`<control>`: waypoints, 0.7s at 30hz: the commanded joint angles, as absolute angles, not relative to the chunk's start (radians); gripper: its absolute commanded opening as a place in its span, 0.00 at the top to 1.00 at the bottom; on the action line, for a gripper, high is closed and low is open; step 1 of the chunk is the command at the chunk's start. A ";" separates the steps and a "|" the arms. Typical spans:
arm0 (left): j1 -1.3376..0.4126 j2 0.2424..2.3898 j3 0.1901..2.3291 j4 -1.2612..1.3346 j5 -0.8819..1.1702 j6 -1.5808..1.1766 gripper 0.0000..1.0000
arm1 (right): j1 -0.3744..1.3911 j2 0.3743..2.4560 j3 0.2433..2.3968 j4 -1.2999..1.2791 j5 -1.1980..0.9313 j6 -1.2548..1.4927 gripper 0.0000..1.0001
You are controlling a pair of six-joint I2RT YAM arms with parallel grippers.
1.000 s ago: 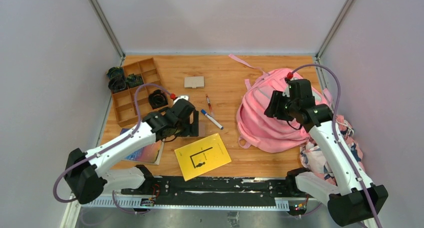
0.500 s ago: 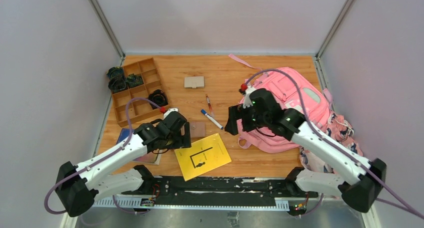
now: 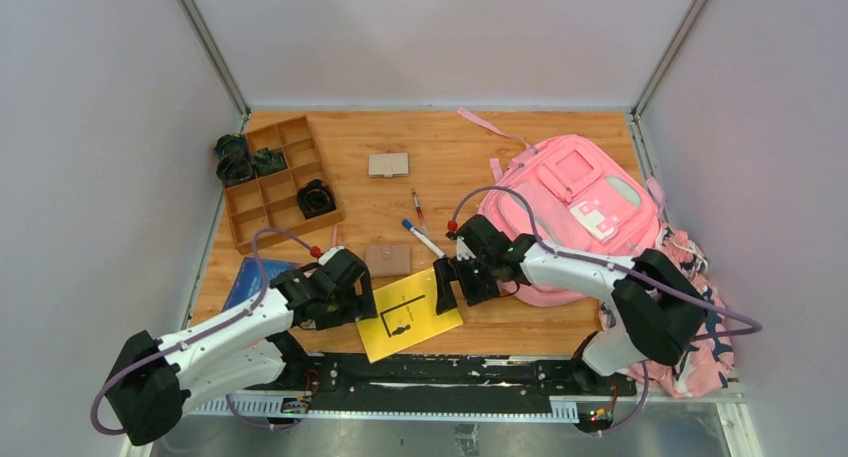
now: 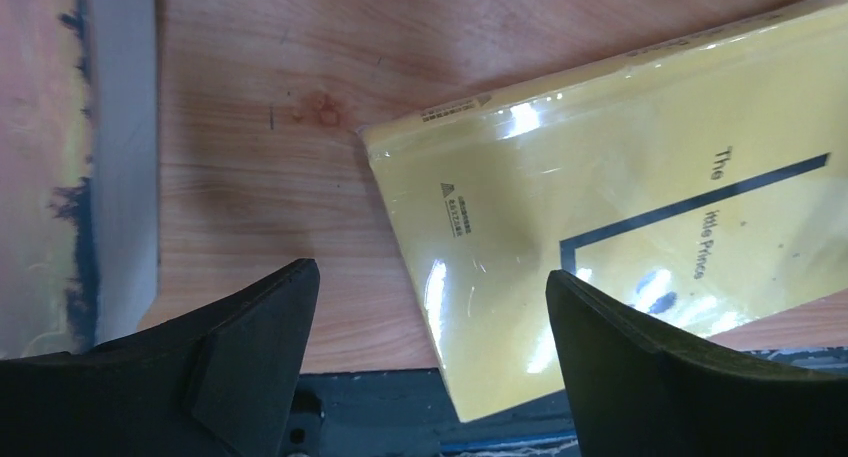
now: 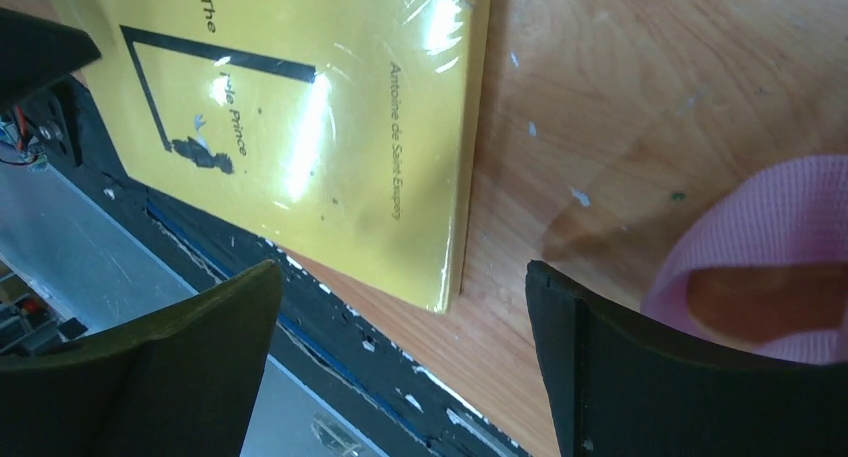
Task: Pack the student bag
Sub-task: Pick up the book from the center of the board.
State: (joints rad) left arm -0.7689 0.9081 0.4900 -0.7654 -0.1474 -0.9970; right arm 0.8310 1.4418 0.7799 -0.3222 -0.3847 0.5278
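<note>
The pink student bag (image 3: 575,212) lies at the right of the table, its front patch up. A yellow book (image 3: 405,317) lies at the near edge, in the middle. My left gripper (image 3: 365,302) is open and empty over the book's left edge. In the left wrist view the jaws (image 4: 430,277) straddle the book's left edge (image 4: 620,207). My right gripper (image 3: 445,285) is open and empty at the book's right edge. In the right wrist view it (image 5: 402,269) straddles the book's near corner (image 5: 300,107), with a pink bag strap (image 5: 770,237) at the right.
A wooden divided tray (image 3: 275,182) holding black items stands at the far left. Two tan cards (image 3: 388,164) (image 3: 387,258), a red pen (image 3: 417,209) and a blue-capped marker (image 3: 424,238) lie mid-table. A blue book (image 3: 255,277) lies left. A patterned cloth bundle (image 3: 700,317) lies right. A black rail (image 3: 450,369) runs along the near edge.
My right arm has swung off the bag, left and down to the yellow book's right edge. My left arm has come nearer to the book's left edge, uncovering the tan card.
</note>
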 commanded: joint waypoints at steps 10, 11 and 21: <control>-0.769 0.924 0.356 -0.407 0.041 -1.073 0.12 | 0.847 1.588 0.801 -0.137 -0.496 0.614 0.23; -0.769 0.909 0.362 -0.404 0.049 -1.072 0.12 | 0.848 1.572 0.801 -0.140 -0.497 0.617 0.29; -0.769 0.837 0.375 -0.425 0.042 -1.068 0.13 | 0.848 1.428 0.825 -0.187 -0.553 0.648 0.68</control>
